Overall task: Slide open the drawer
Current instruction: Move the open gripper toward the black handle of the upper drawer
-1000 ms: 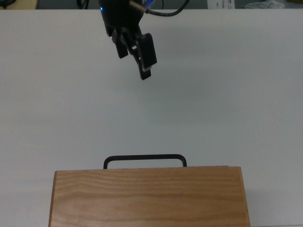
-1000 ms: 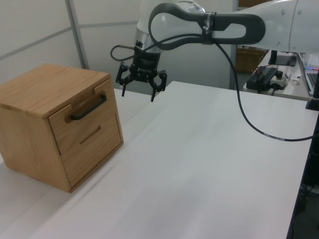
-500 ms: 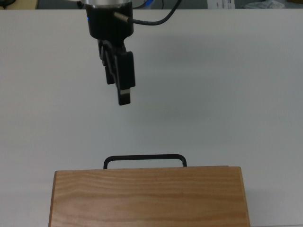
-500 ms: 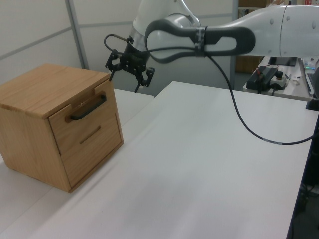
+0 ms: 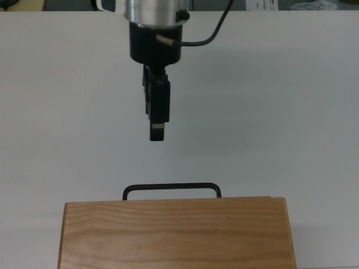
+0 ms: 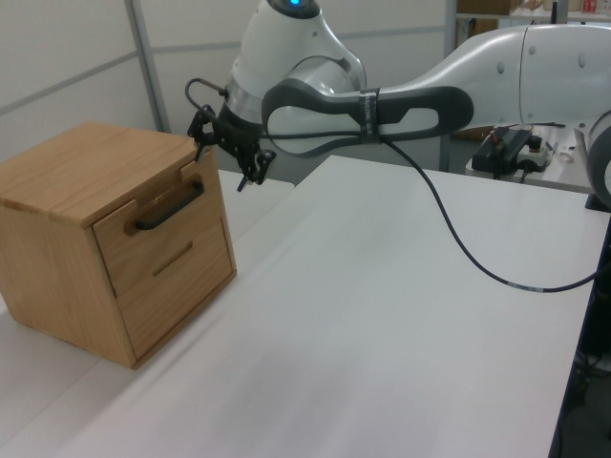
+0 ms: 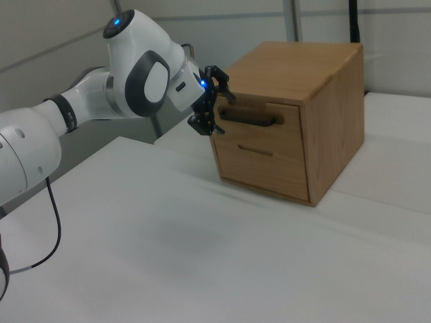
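The drawer (image 6: 170,239) (image 7: 258,122) is the upper front panel of a light wooden cabinet (image 5: 174,235), flush with the cabinet front. Its thin black bar handle (image 5: 171,188) (image 6: 170,207) (image 7: 249,118) runs level across the panel. My gripper (image 5: 157,133) (image 6: 225,153) (image 7: 213,99) hovers in front of the handle, a short gap away, touching nothing. It is open and turned so one finger stands above the other, with the handle's height between them. In the top view the upper finger hides the lower one.
Below the drawer is a second panel with a thin slot (image 6: 174,259) (image 7: 254,150). The cabinet stands on a white table (image 6: 382,315). A black cable (image 6: 477,258) hangs from the arm above the table. A shelf with equipment (image 6: 516,143) lies beyond the table's far edge.
The gripper has moved closer to the drawer handle, toward the top view's bottom. It has rotated so its fingers stack vertically. The drawer has not moved.
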You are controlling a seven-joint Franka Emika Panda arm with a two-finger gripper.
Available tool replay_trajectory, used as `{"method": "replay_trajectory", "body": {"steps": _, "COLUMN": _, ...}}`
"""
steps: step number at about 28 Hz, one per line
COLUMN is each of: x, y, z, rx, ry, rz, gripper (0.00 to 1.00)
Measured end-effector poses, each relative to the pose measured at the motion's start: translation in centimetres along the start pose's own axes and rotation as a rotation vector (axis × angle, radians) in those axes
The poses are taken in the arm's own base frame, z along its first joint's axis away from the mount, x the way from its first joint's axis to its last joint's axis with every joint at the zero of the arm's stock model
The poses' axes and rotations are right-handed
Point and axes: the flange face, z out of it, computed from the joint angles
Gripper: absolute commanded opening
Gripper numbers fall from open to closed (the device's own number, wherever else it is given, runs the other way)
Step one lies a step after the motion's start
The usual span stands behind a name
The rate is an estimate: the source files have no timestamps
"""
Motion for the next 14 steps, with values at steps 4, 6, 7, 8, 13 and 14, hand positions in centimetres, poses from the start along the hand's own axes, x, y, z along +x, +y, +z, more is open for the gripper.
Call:
{"method": "replay_trajectory", "body": {"steps": 4, "x": -0.5, "y": 0.3, "z": 1.5, "rx": -0.010, "ry": -0.008, "rz": 0.011, "gripper": 0.96}}
{"method": "replay_trajectory", "body": {"steps": 6, "x": -0.5, "y": 0.3, "z": 2.6, "rx": 0.000, "ry": -0.009, "rz": 0.010, "gripper": 0.95}}
{"method": "replay_trajectory", "body": {"steps": 7, "x": -0.5, "y": 0.4, "z": 3.1, "rx": 0.003, "ry": -0.009, "rz": 0.008, "gripper": 0.95}}
{"method": "replay_trajectory", "body": {"steps": 8, "x": -0.5, "y": 0.4, "z": 3.6, "rx": 0.006, "ry": -0.007, "rz": 0.006, "gripper": 0.95}}
{"method": "replay_trajectory", "body": {"steps": 13, "x": -0.5, "y": 0.5, "z": 5.3, "rx": 0.028, "ry": -0.005, "rz": 0.003, "gripper": 0.90}}
{"method": "replay_trajectory", "body": {"steps": 14, "x": -0.4, "y": 0.4, "z": 5.4, "rx": 0.030, "ry": -0.005, "rz": 0.004, "gripper": 0.89}}
